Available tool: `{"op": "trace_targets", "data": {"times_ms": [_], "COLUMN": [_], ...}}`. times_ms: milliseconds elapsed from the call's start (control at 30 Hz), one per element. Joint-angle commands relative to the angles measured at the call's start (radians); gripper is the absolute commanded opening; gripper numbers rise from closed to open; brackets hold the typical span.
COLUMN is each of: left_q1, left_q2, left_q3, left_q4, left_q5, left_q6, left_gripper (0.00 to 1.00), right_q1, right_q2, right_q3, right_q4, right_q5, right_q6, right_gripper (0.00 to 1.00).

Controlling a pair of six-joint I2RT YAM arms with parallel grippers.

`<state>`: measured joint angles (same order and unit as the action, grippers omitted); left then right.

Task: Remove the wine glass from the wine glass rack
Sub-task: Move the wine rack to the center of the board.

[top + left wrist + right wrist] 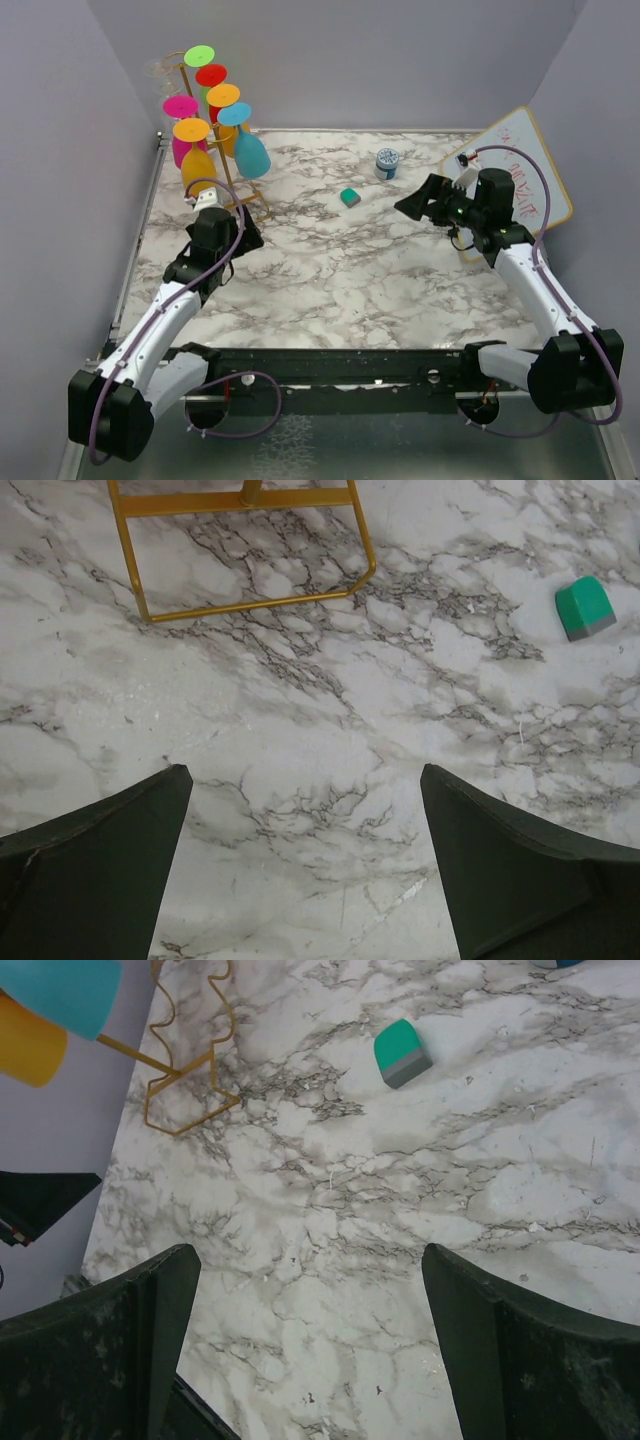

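Heads up, your wine glass rack [226, 165] sits at the back left corner of the marble surface [330, 275], gold wire base flat on it. The wine glasses [250, 152] all hang upside down on it, feet up: green, red, orange, pink, teal and yellow, bunched close together. There may be a clear one at the very top left, but it's too faint to tell.

Your left tool [302, 772] is spread wide with nothing between its fingers. It's well above the surface just in front of the rack's base, not touching it.

Your right tool [307, 1252] is spread wide too and holds nothing. It's over the right side of the surface, aimed left, well apart from the rack.

Other stuff: a green and grey block [350, 197] near the middle, a little blue jar [386, 163] behind it, and a whiteboard [525, 140] leaning on the right wall.
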<state>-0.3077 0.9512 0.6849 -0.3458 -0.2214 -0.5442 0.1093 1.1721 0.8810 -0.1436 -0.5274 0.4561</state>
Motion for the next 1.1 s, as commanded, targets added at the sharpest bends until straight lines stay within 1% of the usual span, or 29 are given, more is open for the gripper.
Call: {"op": "trace_targets", "data": {"times_ms": [0,167,267,400,567,700,833,933,1033,1067], "left_q1": [-0.001,-0.001,-0.001,-0.001,-0.001,-0.001,-0.001,-0.001,-0.002,-0.003], "left_q2": [-0.012,0.023,0.048,0.098,0.172,0.216,0.277,0.371,0.463,0.49], "left_q3": [-0.055,-0.106,-0.143,-0.155,-0.122,-0.121,-0.102,-0.041,0.004,0.015], "left_q4": [0.183,0.315,0.409,0.511,0.54,0.601,0.639,0.639,0.633,0.633], "left_q5": [-0.046,-0.057,-0.091,-0.097,-0.073,-0.008,0.037,0.149,0.14,0.127], "left_q6": [0.005,0.05,0.071,0.107,0.142,0.185,0.18,0.198,0.161,0.147], "left_gripper": [0.99,0.99,0.99,0.99,0.99,0.99,0.99,0.99,0.96,0.94], "right_q1": [-0.004,-0.003,-0.004,-0.004,-0.004,-0.004,-0.004,-0.005,-0.003,-0.004], "right_q2": [-0.009,-0.009,-0.013,-0.028,-0.035,-0.036,-0.033,-0.021,-0.013,-0.011], "right_q3": [-0.02,-0.026,-0.017,-0.014,-0.021,-0.007,-0.004,0.002,0.013,0.017], "right_q4": [0.024,0.03,0.006,-0.011,-0.015,-0.043,-0.046,-0.048,-0.054,-0.055], "right_q5": [-0.02,-0.02,-0.012,-0.01,0.006,0.024,0.029,0.029,0.016,0.014], "right_q6": [0.019,0.022,0.019,0.025,0.017,0.015,0.019,0.034,0.049,0.054], "right_gripper": [1.0,1.0,1.0,1.0,1.0,1.0,1.0,1.0,1.0,1.0]}}
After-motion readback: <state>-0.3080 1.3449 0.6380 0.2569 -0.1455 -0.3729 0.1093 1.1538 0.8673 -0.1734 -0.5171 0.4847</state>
